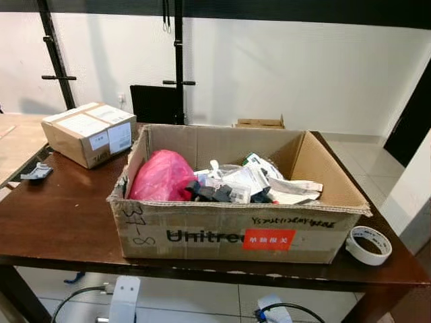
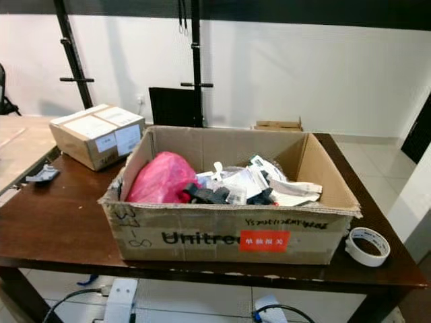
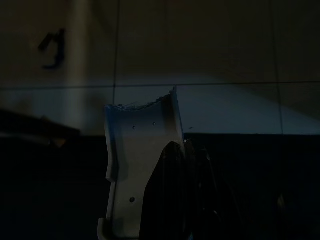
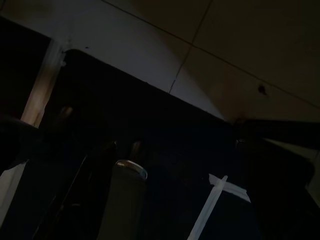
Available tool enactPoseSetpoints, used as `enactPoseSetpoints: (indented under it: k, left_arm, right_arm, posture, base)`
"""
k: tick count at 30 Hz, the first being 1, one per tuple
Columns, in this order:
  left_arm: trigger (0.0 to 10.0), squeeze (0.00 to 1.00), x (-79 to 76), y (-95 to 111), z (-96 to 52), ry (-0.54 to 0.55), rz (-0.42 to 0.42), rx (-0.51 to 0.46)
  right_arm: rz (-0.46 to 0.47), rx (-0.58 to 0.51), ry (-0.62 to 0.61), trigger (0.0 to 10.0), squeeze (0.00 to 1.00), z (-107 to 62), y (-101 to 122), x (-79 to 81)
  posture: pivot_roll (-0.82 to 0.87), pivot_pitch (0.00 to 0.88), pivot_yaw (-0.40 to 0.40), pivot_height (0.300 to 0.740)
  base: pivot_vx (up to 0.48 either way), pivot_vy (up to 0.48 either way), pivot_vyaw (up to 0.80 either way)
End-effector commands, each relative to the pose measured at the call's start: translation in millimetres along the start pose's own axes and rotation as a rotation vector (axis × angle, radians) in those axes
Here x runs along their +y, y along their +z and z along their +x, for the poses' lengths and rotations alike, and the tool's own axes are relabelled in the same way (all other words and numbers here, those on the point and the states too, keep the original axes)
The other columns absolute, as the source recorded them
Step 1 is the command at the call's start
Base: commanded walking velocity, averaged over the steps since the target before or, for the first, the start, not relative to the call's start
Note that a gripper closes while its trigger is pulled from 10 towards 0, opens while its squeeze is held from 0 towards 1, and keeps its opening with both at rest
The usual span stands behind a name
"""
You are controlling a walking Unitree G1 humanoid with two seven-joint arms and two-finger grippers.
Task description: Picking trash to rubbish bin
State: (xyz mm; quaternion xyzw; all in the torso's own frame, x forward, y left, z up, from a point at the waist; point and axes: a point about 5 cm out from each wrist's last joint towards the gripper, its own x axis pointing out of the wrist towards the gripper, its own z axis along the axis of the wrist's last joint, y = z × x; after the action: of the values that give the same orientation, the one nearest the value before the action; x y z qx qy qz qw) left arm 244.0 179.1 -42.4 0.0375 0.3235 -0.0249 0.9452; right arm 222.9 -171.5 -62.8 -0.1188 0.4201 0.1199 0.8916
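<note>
We see the open cardboard box (image 1: 236,232) on the tabletop (image 1: 60,215), holding a pink bag (image 1: 161,176) and loose wrappers (image 1: 252,183). Our left hand (image 3: 172,200) and right hand (image 4: 125,200) hang in shade well below it; we cannot tell whether either is clenched.

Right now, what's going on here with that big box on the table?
Nothing is being handled at the moment. The robot stands facing a dark wooden table with an open cardboard box on it that serves as the rubbish bin. It already holds a pink plastic bag and a heap of white wrappers and dark scraps. A sealed smaller carton sits at the table's far left, and a roll of white tape lies right of the box. Both arms hang idle below the table, their wrist views dark.
</note>
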Motion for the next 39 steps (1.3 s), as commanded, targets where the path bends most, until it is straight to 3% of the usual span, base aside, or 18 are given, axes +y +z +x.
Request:
enactPoseSetpoints:
  k: [1,12,22,39]
  left_arm:
    - [10.0,0.00,5.5,-2,-1.7,-0.004,0.037,0.000]
    - [10.0,0.00,2.8,-7,-2.3,0.005,-0.017,0.026]
    - [10.0,0.00,2.9,-10,-2.9,0.013,-0.070,0.040]
    - [10.0,0.00,2.7,-12,-3.3,0.001,-0.084,0.050]
  right_arm:
    - [0.008,0.024,-0.002,10.0,0.00,-1.2,-7,-1.3]
    - [0.005,0.027,0.009,10.0,0.00,-1.1,-8,1.0]
    - [0.002,0.030,0.015,10.0,0.00,-1.5,-9,0.6]
    - [-0.002,0.027,0.024,10.0,0.00,-1.1,-8,2.0]
  posture:
    - [0.03,0.057,-0.046,0.740]
    - [0.03,0.062,-0.047,0.740]
    - [0.02,0.065,-0.050,0.740]
    - [0.02,0.068,-0.053,0.740]
  base:
    - [0.000,0.000,0.00]
    - [0.000,-0.436,0.00]
    - [0.000,0.000,0.00]
    - [0.000,0.471,0.00]
